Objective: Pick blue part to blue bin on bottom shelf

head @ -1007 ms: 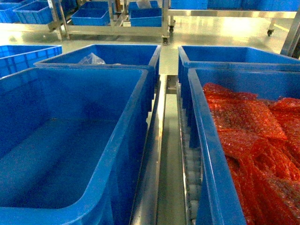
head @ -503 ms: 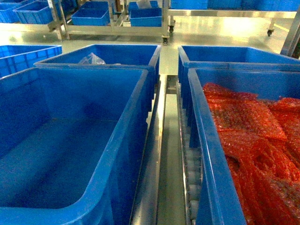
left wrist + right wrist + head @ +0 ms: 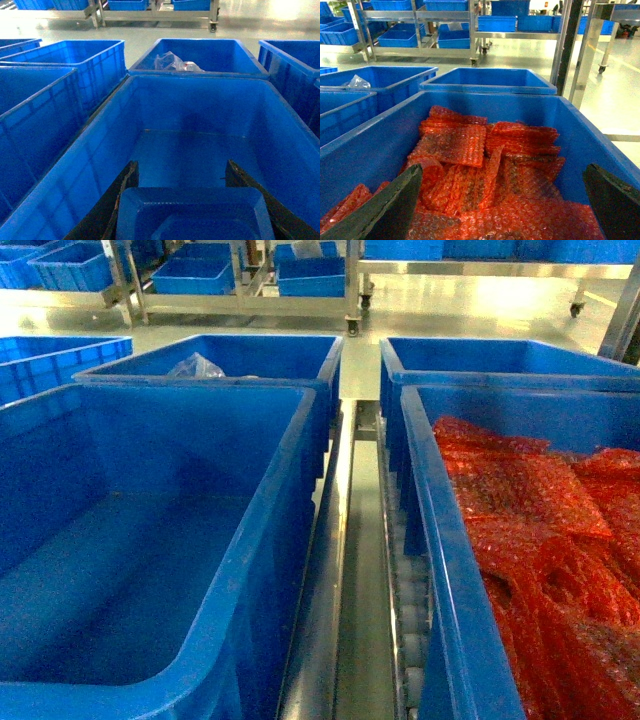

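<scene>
We see the blue bin (image 3: 200, 150), big and open, right below and ahead of our left gripper (image 3: 192, 200) — wrist view puts us hovering over its bare floor, likely lined up for a drop. The crate with red bubble-wrap bags (image 3: 485, 165) sits under our right gripper (image 3: 505, 200), whose jaws spread wide and hold nothing, probably just parked clear. Between the two crates runs the bottom shelf (image 3: 350, 570) rail and rollers. Smallest: the blue part (image 3: 192, 215) — wedged between the left fingers (image 3: 112, 200), jaws parted only to its width, gripped so it drops inside the walls.
</scene>
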{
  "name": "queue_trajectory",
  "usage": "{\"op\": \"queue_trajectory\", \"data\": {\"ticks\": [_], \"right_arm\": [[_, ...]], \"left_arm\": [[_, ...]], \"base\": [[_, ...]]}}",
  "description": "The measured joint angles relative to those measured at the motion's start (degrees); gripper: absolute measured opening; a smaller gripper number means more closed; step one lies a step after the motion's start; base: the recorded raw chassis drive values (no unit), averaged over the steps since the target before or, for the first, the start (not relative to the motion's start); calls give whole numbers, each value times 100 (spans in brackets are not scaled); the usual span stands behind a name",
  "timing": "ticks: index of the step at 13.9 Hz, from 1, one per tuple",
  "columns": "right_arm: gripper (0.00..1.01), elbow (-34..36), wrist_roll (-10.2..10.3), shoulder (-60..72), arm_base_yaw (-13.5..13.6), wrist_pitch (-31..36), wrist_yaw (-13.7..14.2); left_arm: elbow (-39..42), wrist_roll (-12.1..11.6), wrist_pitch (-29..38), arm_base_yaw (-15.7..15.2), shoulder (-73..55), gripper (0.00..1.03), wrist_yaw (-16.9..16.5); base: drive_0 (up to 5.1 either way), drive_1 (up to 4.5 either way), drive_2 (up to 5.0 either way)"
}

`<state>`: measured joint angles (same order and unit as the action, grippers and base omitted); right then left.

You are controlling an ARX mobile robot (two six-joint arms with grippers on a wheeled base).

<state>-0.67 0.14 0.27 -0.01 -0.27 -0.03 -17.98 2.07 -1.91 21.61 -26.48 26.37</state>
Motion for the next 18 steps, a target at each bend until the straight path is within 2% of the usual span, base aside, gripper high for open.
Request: {"op": "queue_trajectory", "data": {"ticks": [13, 14, 15, 17, 18], "right_arm": [[98, 0, 0, 0, 0, 0, 0], [98, 0, 0, 0, 0, 0, 0], [98, 0, 0, 0, 0, 0, 0], [98, 0, 0, 0, 0, 0, 0], [98, 0, 0, 0, 0, 0, 0]], "left_arm": [[0, 0, 0, 0, 0, 43, 0], [2, 105, 289, 216, -170, 43, 640], [-2, 199, 693, 350, -540, 43, 1073], [-105, 245, 1770, 291, -1786, 43, 911], [-350, 267, 2404, 289, -2634, 43, 658]], "base": [[0, 0, 0], [0, 0, 0], [0, 0, 0], [0, 0, 0], [0, 0, 0]]}}
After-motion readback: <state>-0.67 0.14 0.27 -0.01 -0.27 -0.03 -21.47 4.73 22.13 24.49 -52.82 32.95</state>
